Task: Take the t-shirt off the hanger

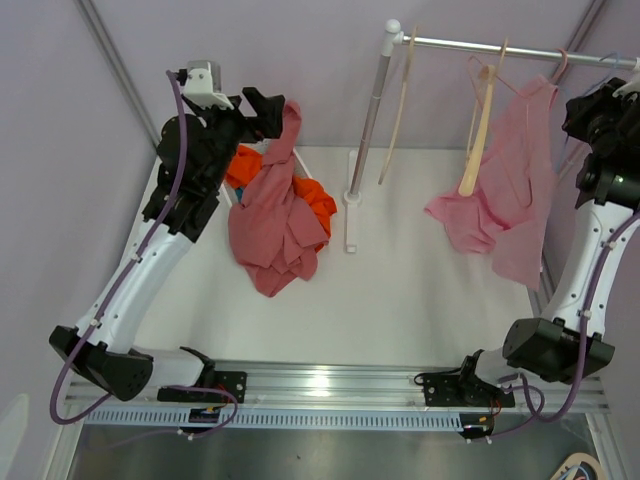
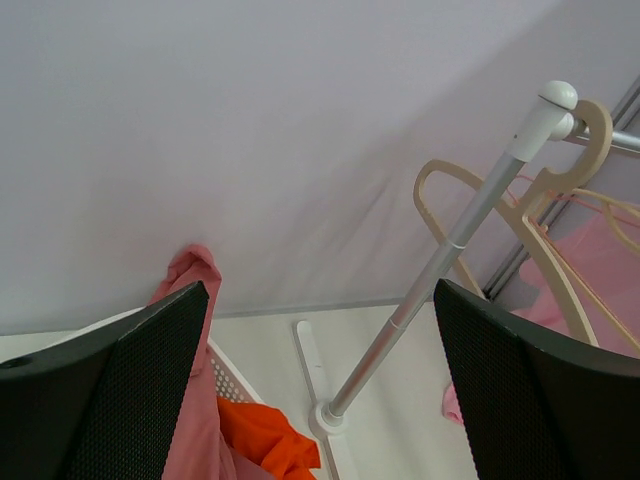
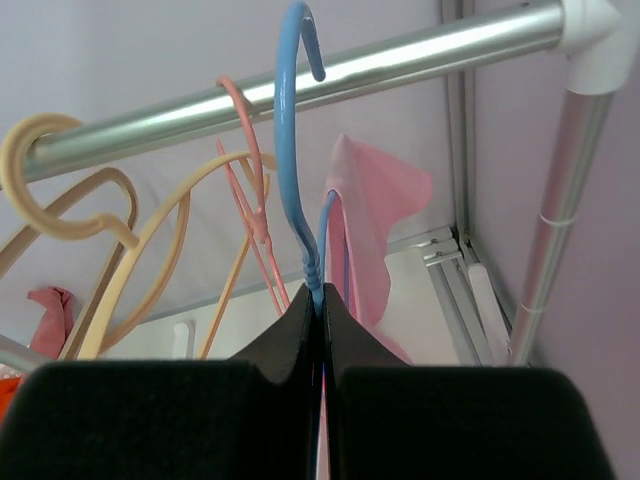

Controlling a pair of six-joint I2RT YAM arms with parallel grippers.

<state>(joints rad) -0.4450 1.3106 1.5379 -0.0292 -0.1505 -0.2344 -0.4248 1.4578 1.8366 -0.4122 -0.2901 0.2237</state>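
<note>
A pink t-shirt [image 1: 512, 195] hangs below the rail [image 1: 520, 47] at the right, bunched toward its lower left. In the right wrist view its fabric [image 3: 366, 225] shows just behind a blue hanger [image 3: 294, 150]. My right gripper [image 3: 322, 300] is shut on that hanger's neck, and the hook sits at the rail [image 3: 400, 58]. From above, the right gripper [image 1: 588, 108] is beside the shirt's top. My left gripper [image 1: 270, 108] is raised at the far left. It stands wide open [image 2: 320, 300], with nothing between its fingers.
A second pink garment [image 1: 270, 220] drapes from beside my left finger down over a white perforated basket [image 2: 222, 378] holding orange cloth [image 1: 318, 200]. Two beige hangers [image 1: 478, 130] and a pink hanger [image 3: 245, 170] hang on the rail. The rack post [image 1: 366, 120] stands mid-table.
</note>
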